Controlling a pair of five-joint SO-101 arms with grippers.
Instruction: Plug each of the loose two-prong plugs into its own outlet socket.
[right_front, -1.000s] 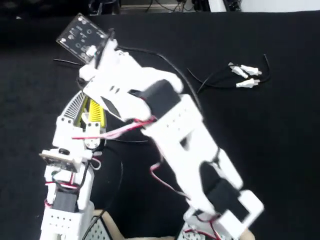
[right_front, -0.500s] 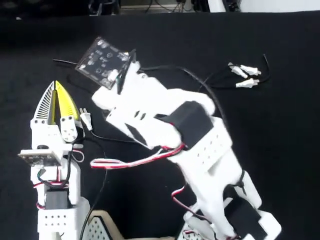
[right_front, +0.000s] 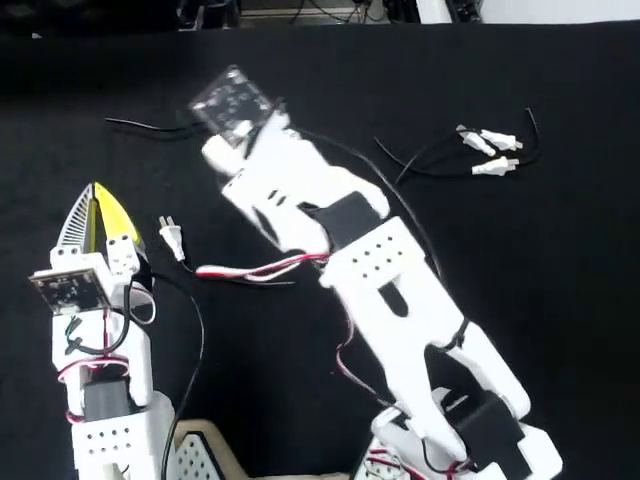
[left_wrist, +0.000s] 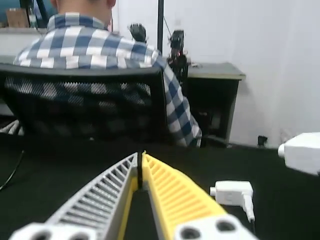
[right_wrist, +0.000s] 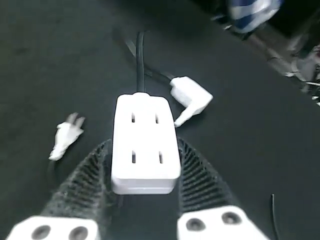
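Observation:
My right gripper (right_wrist: 144, 150) is shut on a white outlet block (right_wrist: 145, 130) that has two two-slot sockets, one black finger (right_wrist: 87, 180) pressed to each side. On the black table beside it lie a straight white plug (right_wrist: 65, 136) and an angled white plug (right_wrist: 191, 97). In the high view the right arm's camera board (right_front: 232, 100) covers that gripper. My left gripper (right_front: 93, 197), white and yellow, is shut on nothing at the table's left. A loose two-prong plug (right_front: 172, 238) lies just to its right, and an angled white plug (left_wrist: 232, 192) appears in the left wrist view.
Three more white plugs (right_front: 490, 150) with black leads lie at the far right of the table (right_front: 560, 300). A black cord (right_front: 140, 125) runs off to the left from under the right arm. A red and white wire (right_front: 250, 270) hangs across the middle.
My left arm has pulled back to the left, out from under the right arm, leaving the loose plug on the table. The right arm's wrist has swung to the right.

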